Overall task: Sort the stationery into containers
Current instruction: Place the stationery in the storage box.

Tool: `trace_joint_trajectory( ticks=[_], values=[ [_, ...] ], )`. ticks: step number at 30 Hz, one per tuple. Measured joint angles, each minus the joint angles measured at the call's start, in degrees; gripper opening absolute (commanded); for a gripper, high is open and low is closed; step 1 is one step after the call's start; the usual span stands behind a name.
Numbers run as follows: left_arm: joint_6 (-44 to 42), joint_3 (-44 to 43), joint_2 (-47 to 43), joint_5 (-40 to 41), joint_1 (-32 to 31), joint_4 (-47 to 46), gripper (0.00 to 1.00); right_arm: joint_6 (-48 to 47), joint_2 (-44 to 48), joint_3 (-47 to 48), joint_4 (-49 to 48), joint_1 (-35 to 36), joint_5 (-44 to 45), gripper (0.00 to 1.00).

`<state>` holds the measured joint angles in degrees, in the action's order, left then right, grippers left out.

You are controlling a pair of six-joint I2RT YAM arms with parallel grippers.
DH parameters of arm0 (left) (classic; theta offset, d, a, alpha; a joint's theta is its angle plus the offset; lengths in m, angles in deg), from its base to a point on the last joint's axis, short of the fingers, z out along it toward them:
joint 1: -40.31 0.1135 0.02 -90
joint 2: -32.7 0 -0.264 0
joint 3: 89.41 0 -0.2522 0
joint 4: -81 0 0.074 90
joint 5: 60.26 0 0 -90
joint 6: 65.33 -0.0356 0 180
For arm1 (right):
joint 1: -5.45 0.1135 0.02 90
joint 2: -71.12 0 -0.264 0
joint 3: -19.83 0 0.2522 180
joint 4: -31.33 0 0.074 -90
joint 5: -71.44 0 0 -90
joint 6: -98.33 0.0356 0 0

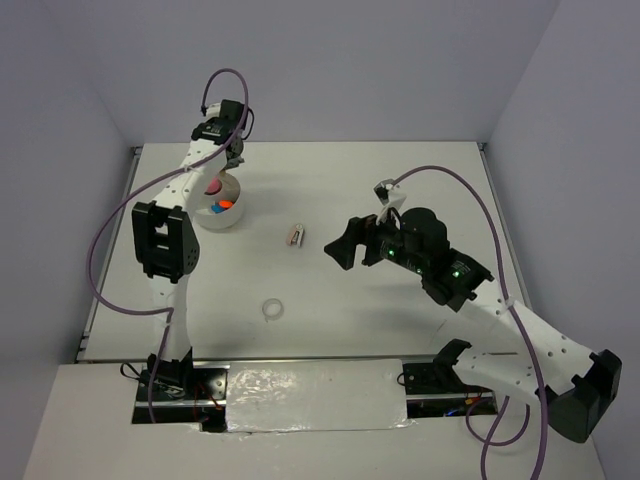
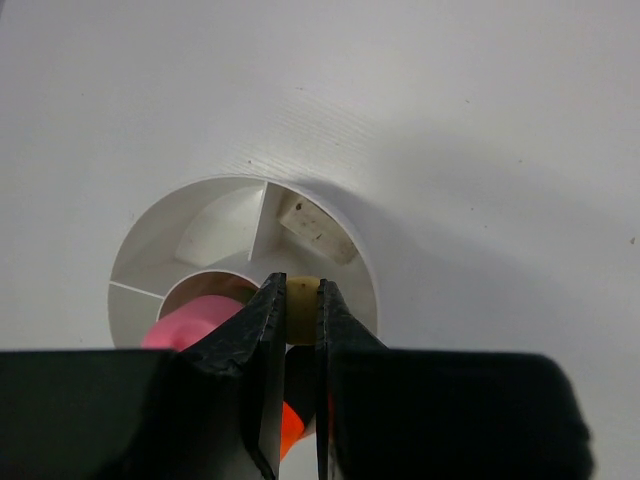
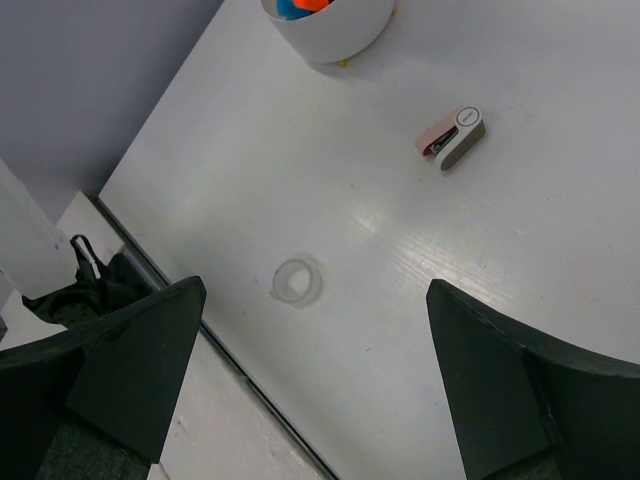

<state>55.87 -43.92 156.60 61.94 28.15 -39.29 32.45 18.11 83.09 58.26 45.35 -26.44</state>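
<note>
The sorting looks mostly done. The dish (image 2: pixel 170 205) sits at the far left of the table (image 1: pixel 400 180) and already holds several pieces: a grey block (image 2: pixel 315 230) lying in one outer compartment, a pink piece (image 2: pixel 190 325) nearer the middle, an orange piece (image 2: pixel 290 432) low in the left wrist view, and a blue piece (image 1: pixel 214 210) that shows from above. The left end effector (image 2: pixel 300 283) hangs directly over the dish with its fingers pressed together on a small tan block (image 2: pixel 302 308), which sits between the tips above the dish's inner wall (which compartment lies under it I cannot tell, since the fingers hide most of that side). So this piece is at the point of being dropped in but not yet released. Two things are left out on the table: a pink-grey piece (image 3: pixel 452 137) near the middle, well apart from the dish, and the clear tape ring (image 3: pixel 296 280) closer to the arm bases. The right end effector (image 3: pixel 315 288) is spread wide and holds nothing, raised over the table to the right of the pink-grey piece, with the tape ring showing between its fingers in its own camera. My judgement is that, once the tan block is let go, those two pieces are all that remain.
</note>
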Motion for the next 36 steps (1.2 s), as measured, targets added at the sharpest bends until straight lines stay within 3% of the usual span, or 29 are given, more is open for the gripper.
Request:
trace_joint_trajectory(
  ticks=[2, 10, 12, 23, 27, 29, 30, 31, 32, 36],
  values=[
    [0.0, 0.8, 0.1, -0.5, 0.0, -0.2, 0.07, -0.1, -1.4, 0.8, 0.1, 0.0, -0.5, 1.00],
    [-1.2, 1.2, 0.6, -2.5, 0.0, -1.3, 0.46, -0.2, -4.2, 2.6, -0.2, 0.0, -2.5, 1.00],
    [-1.2, 1.8, 0.6, -2.6, 0.0, -2.1, 0.51, -0.2, -4.3, 2.7, -0.2, 0.0, -2.7, 1.00],
    [-1.0, 4.9, 0.2, -3.8, 0.1, -3.6, 0.55, -0.2, -4.5, 2.6, -0.4, 0.0, -3.1, 1.00],
    [-1.2, 4.1, -1.3, -6.4, 0.1, -3.1, 0.65, 0.0, -6.4, 2.6, -1.3, 0.3, -3.4, 1.00],
    [-1.4, 3.6, -3.6, -8.7, 0.1, -3.0, 0.71, 0.1, -8.9, 2.8, -1.6, 1.2, -2.3, 1.00],
    [-1.6, 3.1, -5.2, -9.8, 0.1, -2.8, 0.79, 0.3, -11.7, 3.7, -0.9, 2.4, -1.1, 1.00],
    [-1.9, 2.7, -6.8, -10.7, 0.1, -2.7, 0.96, 0.2, -14.7, 5.0, -0.3, 3.8, 0.3, 1.00],
    [-2.4, 2.4, -9.1, -11.5, 0.1, -2.3, 0.99, 0.0, -18.4, 6.7, 0.3, 5.6, 1.4, 1.00],
    [-2.8, 3.8, -20.7, -13.9, 0.1, -1.1, 0.99, -1.6, -33.5, 13.7, 2.9, 13.5, 6.1, 1.00]
  ],
)
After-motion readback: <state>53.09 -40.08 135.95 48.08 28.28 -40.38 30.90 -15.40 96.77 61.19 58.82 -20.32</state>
